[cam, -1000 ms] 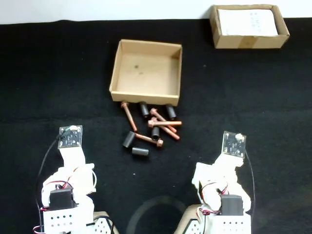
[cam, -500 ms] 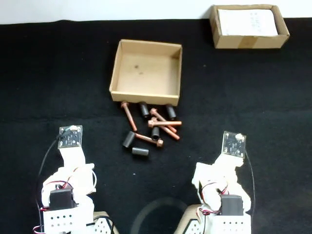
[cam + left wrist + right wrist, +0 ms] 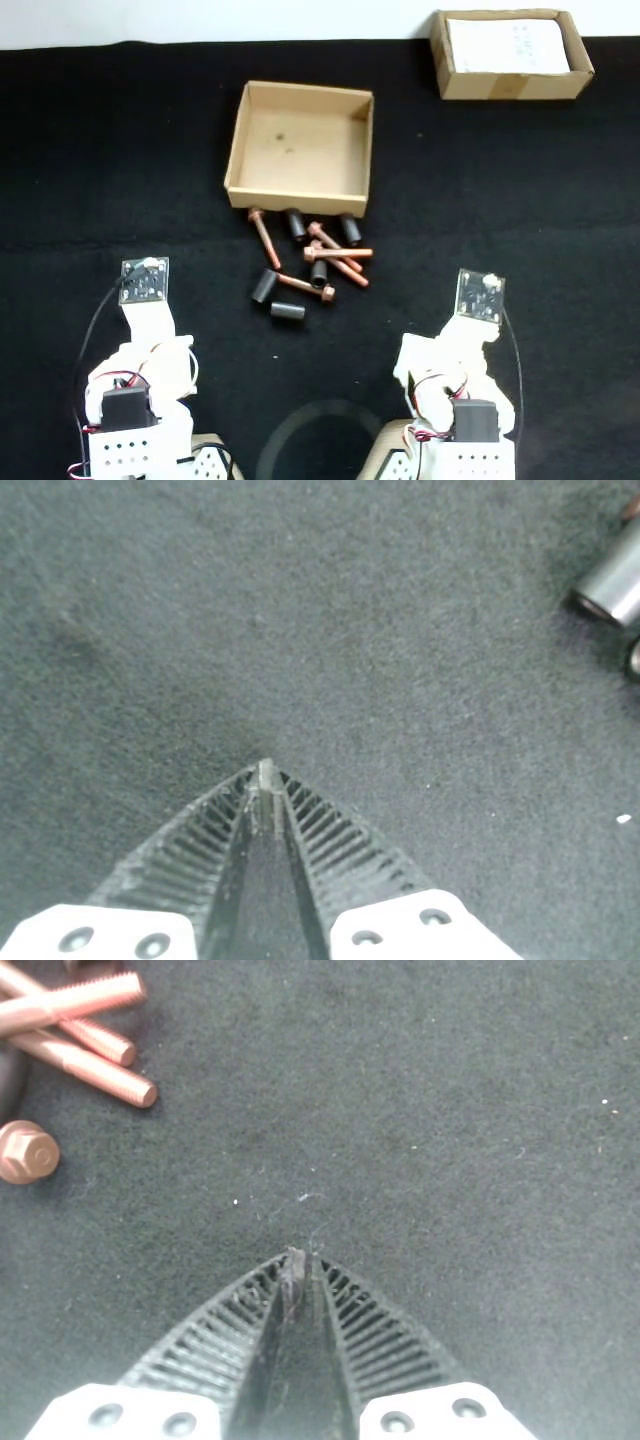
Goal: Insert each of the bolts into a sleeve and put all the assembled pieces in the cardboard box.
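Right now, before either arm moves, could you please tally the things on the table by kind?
Copper bolts: 5
Black sleeves: 5
Cardboard boxes: 2
Total: 12

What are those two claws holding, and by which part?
Nothing is held. The left gripper and the right gripper are both shut and empty; the bolts and sleeves lie loose.

High camera looks down over the table (image 3: 120, 150); wrist cameras face it closely.
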Controlling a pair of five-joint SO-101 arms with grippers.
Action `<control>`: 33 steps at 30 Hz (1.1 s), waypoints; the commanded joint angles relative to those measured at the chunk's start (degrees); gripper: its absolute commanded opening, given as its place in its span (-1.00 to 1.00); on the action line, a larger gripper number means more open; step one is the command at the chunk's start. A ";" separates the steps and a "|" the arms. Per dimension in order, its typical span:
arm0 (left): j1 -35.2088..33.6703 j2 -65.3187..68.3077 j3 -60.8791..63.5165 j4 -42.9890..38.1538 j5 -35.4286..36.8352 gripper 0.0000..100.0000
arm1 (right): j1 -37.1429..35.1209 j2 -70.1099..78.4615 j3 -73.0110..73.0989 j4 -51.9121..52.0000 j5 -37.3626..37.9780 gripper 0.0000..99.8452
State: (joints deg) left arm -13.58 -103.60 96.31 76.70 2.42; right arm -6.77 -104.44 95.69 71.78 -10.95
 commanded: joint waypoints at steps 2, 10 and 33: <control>0.66 -0.40 0.84 0.00 -0.09 -0.98 | 0.57 -0.22 7.52 -0.57 0.44 -0.96; 2.59 -0.31 -2.51 -9.67 -0.35 -0.98 | 0.57 -0.22 7.52 -0.57 0.44 -0.96; 18.42 32.48 -64.40 16.79 0.00 -0.98 | 0.57 -0.22 7.52 -0.57 0.44 -0.96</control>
State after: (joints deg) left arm 1.63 -79.08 38.64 89.89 2.24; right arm -6.77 -104.44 95.69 71.78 -10.95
